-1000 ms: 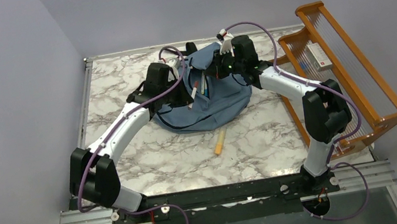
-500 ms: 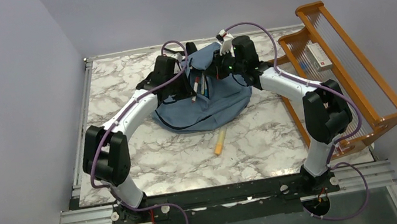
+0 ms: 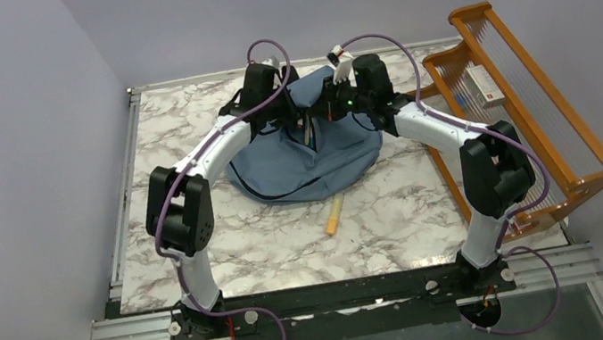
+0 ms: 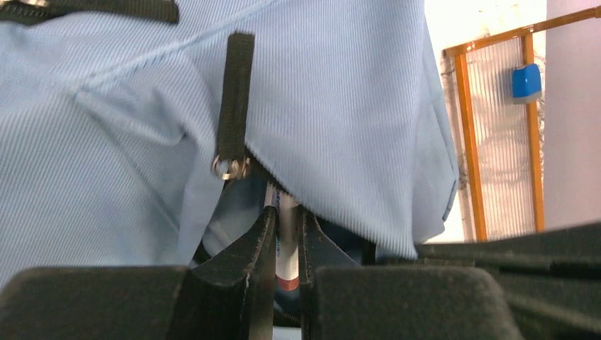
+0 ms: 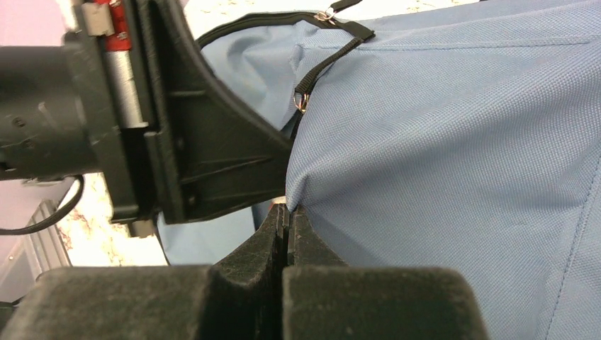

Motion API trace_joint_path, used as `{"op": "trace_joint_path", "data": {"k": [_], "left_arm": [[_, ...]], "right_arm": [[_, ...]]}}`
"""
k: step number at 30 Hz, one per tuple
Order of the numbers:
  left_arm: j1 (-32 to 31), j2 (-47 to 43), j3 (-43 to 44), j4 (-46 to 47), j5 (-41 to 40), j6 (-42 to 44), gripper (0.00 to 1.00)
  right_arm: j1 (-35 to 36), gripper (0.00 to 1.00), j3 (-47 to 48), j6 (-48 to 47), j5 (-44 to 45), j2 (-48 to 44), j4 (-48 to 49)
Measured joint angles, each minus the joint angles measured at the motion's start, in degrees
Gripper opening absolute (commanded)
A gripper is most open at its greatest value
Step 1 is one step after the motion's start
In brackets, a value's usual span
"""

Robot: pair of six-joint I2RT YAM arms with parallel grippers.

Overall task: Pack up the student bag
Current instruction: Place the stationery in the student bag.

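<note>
The student bag (image 3: 314, 157) is a dusty-blue backpack lying at the far middle of the table. My left gripper (image 3: 298, 122) is at the bag's opening, shut on a single pen. A white barrel with a red band shows between the fingers, and its tip goes into the dark opening under a black zipper pull (image 4: 234, 106). My right gripper (image 5: 287, 210) is shut on a fold of the bag's blue fabric (image 5: 439, 156) at the opening's edge and holds it up. From the right wrist, the left gripper's black body (image 5: 191, 142) sits close by on the left.
An orange marker (image 3: 334, 216) lies on the marble table (image 3: 228, 244) in front of the bag. The orange wooden rack (image 3: 531, 99) stands along the right edge with a white box (image 3: 485, 85) on it. Grey walls close in on the left, back and right.
My left arm has swung away from me and to the right, carrying the pen from over the bag's left part into its opening. The right arm has stayed put, still holding the fabric.
</note>
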Motion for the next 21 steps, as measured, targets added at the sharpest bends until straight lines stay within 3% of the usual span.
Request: {"op": "trace_joint_path", "data": {"k": [6, 10, 21], "left_arm": [[0.0, 4.8, 4.6, 0.3, 0.0, 3.5, 0.01], [0.0, 5.2, 4.6, 0.3, -0.4, 5.4, 0.17], [0.0, 5.2, 4.1, 1.0, -2.3, 7.3, 0.36]], "right_arm": [[0.0, 0.00, 0.0, 0.6, -0.2, 0.0, 0.0], [0.0, 0.01, 0.0, 0.6, -0.2, 0.0, 0.0], [0.0, 0.01, -0.1, 1.0, -0.2, -0.1, 0.1]]}}
